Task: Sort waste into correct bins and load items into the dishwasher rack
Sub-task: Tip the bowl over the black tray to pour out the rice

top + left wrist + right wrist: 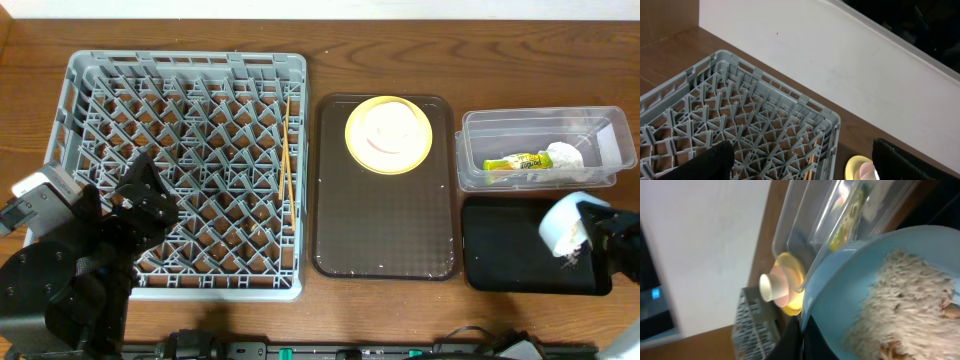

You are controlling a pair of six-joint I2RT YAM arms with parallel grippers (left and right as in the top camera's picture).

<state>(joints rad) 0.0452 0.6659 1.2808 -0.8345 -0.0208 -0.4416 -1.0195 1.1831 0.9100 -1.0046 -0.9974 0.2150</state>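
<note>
A brown wooden tabletop (390, 305) with lengthwise grain fills the overhead view — evenly lit, shadows soft. Along its far edge runs a plain white wall (810, 65), matte, bearing one tiny reddish speck (777, 33). Beyond the wall's top edge the left wrist view shows a dark area (920, 25) — its contents cannot be made out.

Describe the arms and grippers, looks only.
Both arms matte black. Bulky round joint housing and a light grey block on the left arm; broad black fingers on the left gripper. Mostly out of frame, the right arm and right gripper look black too.
</note>
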